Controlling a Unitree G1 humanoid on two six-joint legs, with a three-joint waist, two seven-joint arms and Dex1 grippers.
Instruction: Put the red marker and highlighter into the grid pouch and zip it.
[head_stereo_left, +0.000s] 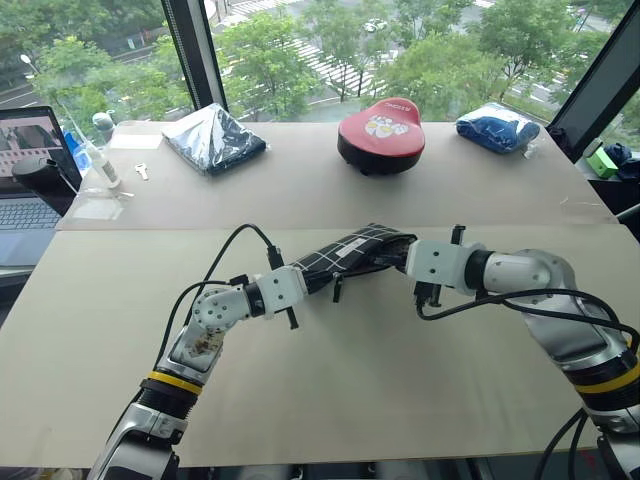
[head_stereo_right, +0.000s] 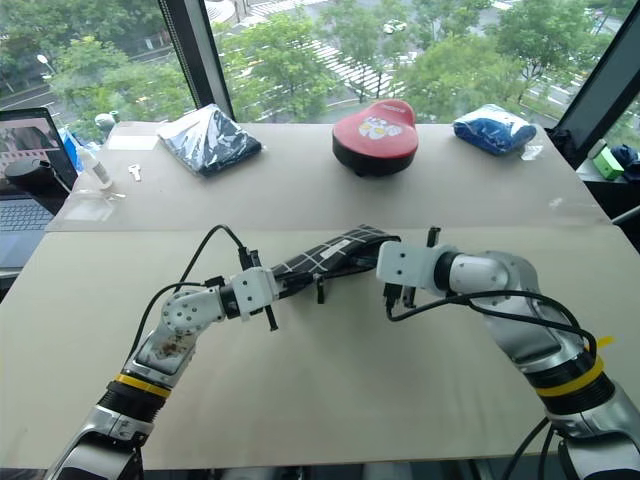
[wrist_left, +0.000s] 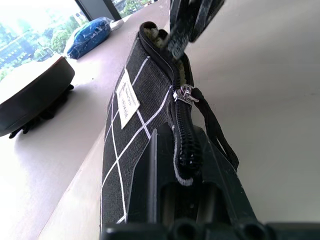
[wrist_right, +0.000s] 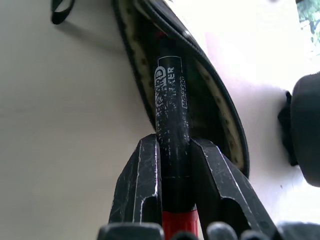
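The grid pouch (head_stereo_left: 352, 252), black with thin white lines and a white label (wrist_left: 127, 97), hangs lengthwise above the middle of the table between both arms. My left gripper (wrist_left: 181, 152) is shut on its near end, by the zipper seam. The zipper pull (wrist_left: 184, 93) with its strap sits partway along, and the far end gapes open. My right gripper (wrist_right: 172, 142) is shut on the red marker (wrist_right: 170, 100). The marker's black end pokes into the pouch's open mouth (wrist_right: 222, 107). The highlighter is out of view.
At the back of the table lie a red-topped black case (head_stereo_left: 381, 135) and two dark blue bagged bundles (head_stereo_left: 213, 138) (head_stereo_left: 497, 127). A laptop (head_stereo_left: 28, 175) and a small bottle (head_stereo_left: 103, 165) stand at the far left. The table (head_stereo_left: 330, 380) is bare beneath the arms.
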